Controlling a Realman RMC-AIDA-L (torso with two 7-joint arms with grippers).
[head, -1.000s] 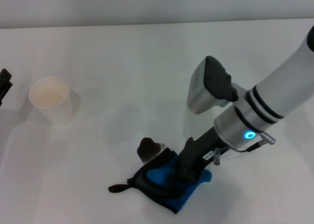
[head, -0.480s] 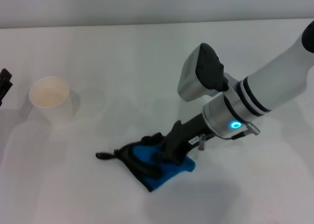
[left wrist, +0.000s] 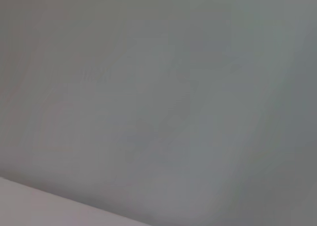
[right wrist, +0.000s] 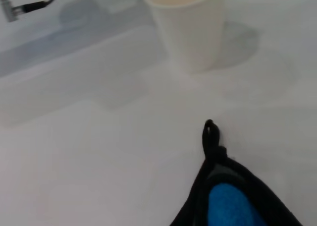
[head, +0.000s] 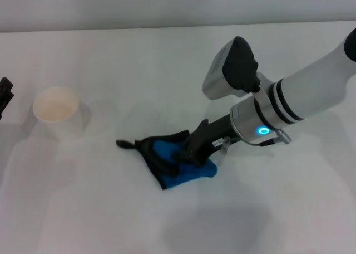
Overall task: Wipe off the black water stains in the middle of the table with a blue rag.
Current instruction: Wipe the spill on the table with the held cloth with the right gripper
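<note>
Left tool: only a dark sliver at the table's left edge, parked; cannot tell whether spread or pressed together. Left wrist view: nothing but a plain grey blur.

White paper cup upright near the left edge of the table, well apart from the rag; also seen in the right wrist view, beyond the rag's loop.

Blue rag bunched flat on the table's middle, somewhat toward the near edge, its thin black loop tail stretched out toward the cup. Bright blue cloth showing under black edging; same rag in the right wrist view, tail tip pointing at the cup.

Right tool reaching down from the right side, pressed onto the rag's top and pinching its folds against the table. Glowing blue ring on the wrist just behind.

Black water stains not visible anywhere around the rag; white surface bare beside it.
</note>
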